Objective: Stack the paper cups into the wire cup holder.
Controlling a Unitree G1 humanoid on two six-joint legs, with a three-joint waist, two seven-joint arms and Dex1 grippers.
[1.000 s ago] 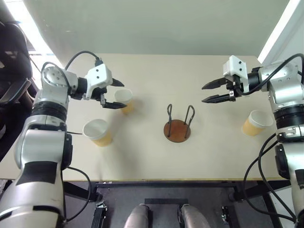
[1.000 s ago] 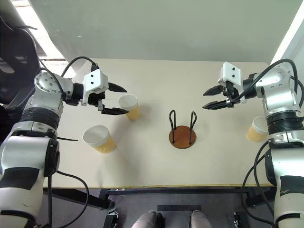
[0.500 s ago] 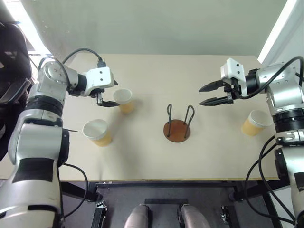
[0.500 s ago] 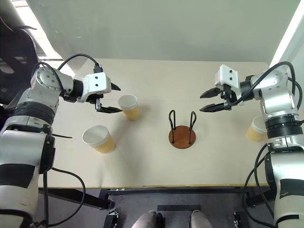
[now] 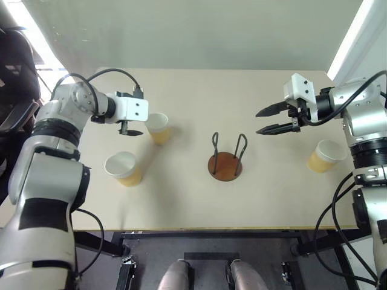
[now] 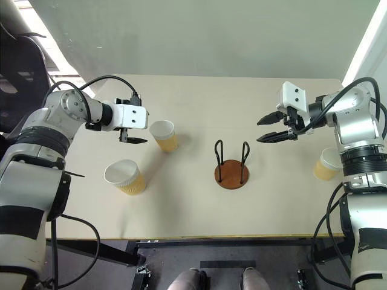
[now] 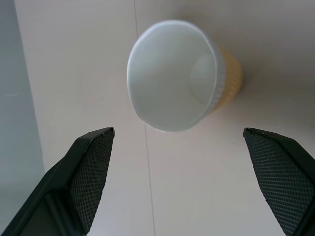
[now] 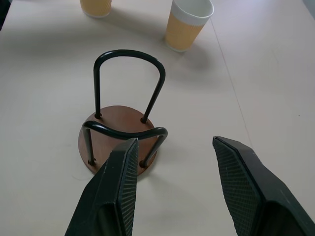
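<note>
Three paper cups stand upright on the table: one at the back left [image 5: 158, 127], one nearer the front left [image 5: 124, 168] and one at the right edge [image 5: 323, 156]. The wire cup holder [image 5: 226, 163], a brown disc with two dark wire loops, is empty in the middle. My left gripper [image 5: 138, 125] is open just left of the back-left cup [image 7: 170, 81], which lies ahead between its fingers without touching them. My right gripper [image 5: 258, 122] hangs open above the table to the right of the holder [image 8: 115, 120], pointing at it, with nothing in it.
The beige table [image 5: 193, 205] ends at a front edge close to me and meets a grey wall at the back. A black chair [image 5: 15, 66] stands off the table's left side. Bare tabletop lies between the holder and the cups.
My left gripper has rolled about its own axis and edged away from the back-left cup. The right gripper and all the cups have stayed in place.
</note>
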